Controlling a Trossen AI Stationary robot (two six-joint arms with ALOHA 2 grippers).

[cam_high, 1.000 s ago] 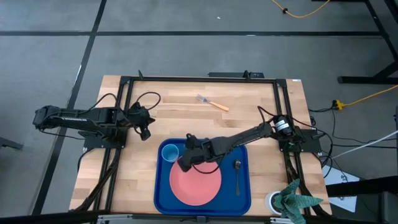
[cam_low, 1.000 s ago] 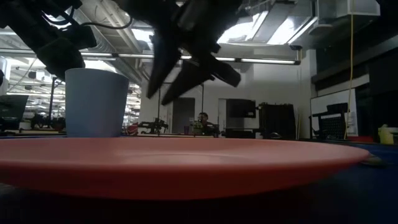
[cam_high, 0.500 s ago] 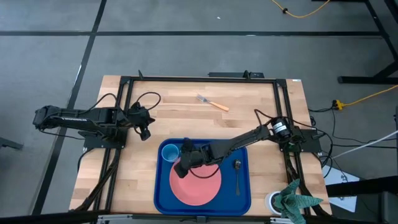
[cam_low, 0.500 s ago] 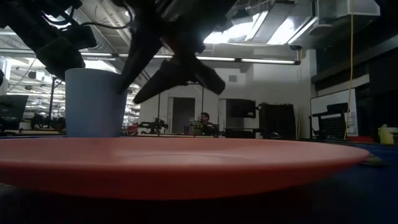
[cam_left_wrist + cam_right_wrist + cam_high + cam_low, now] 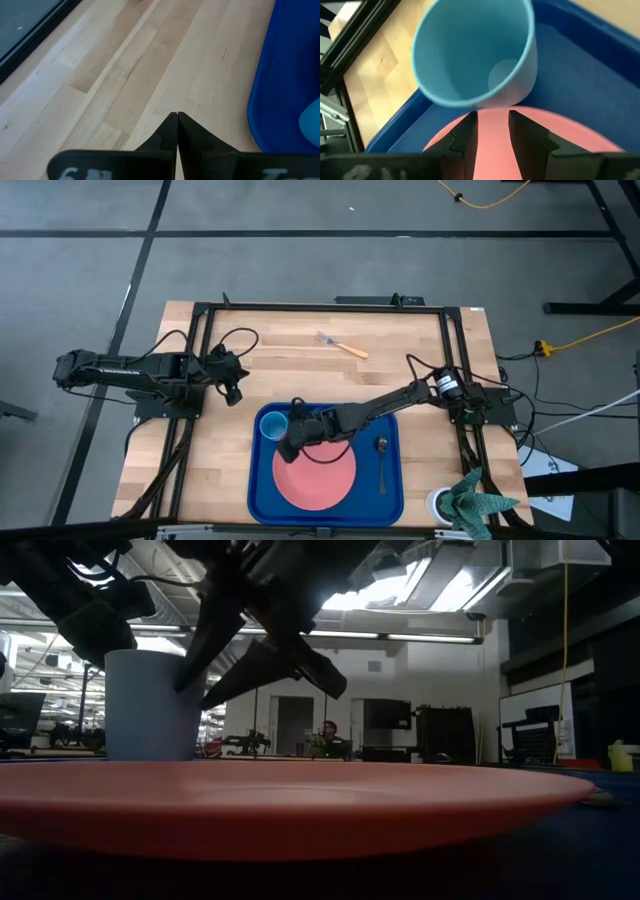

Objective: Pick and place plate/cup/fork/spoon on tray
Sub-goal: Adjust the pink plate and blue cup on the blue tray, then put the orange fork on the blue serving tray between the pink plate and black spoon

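Note:
The dark-blue tray [image 5: 390, 495] lies at the table's near middle. On it are the salmon-pink plate [image 5: 318, 478], the light-blue cup [image 5: 273, 425] upright in the far left corner, and the dark spoon [image 5: 382, 460] on the right. The fork [image 5: 341, 345] lies on the wood far from the tray. My right gripper [image 5: 286, 450] is open and empty, low over the plate's far left rim [image 5: 490, 145]. Its fingertips stand just short of the cup's side [image 5: 520, 80], also in the low view [image 5: 150, 705]. My left gripper [image 5: 177, 117] is shut and empty over bare wood left of the tray.
A white round container with a green-leaved plant [image 5: 465, 498] stands at the near right corner. Black frame rails [image 5: 200, 360] run along the table's left, far and right sides. Bare wood lies between the tray and the fork. The tray's rim [image 5: 270, 75] shows beside my left gripper.
My right gripper has gone toward the table's left edge, across the plate's far part to the cup's side, staying low. The cup, plate and spoon have kept still.

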